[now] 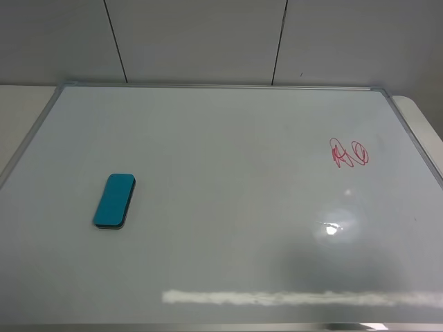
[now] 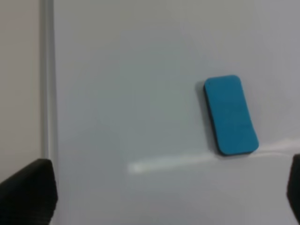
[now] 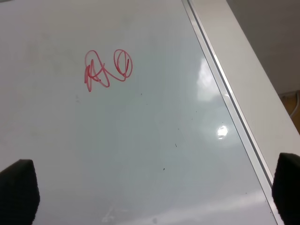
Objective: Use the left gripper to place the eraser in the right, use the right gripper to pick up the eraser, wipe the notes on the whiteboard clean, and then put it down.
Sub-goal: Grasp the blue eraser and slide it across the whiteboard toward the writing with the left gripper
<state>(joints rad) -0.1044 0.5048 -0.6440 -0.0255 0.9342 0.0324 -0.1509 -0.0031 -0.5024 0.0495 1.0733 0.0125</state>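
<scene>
The teal-blue eraser (image 1: 115, 200) lies flat on the left part of the whiteboard (image 1: 221, 152). The red notes (image 1: 348, 153) are on the board's right part. Neither arm shows in the exterior high view. In the left wrist view the left gripper (image 2: 161, 197) is open and empty, with only its black fingertips (image 2: 28, 192) at the frame corners; the eraser (image 2: 230, 115) lies ahead of it, apart. In the right wrist view the right gripper (image 3: 152, 192) is open and empty above the board, and the notes (image 3: 108, 69) lie ahead of it.
The board's silver frame (image 1: 208, 86) lies on a cream table (image 1: 21, 104) that shows at the left and at the right (image 3: 248, 70). A grey panelled wall (image 1: 208, 34) stands behind. Lamp glare (image 1: 332, 228) marks the board's right front.
</scene>
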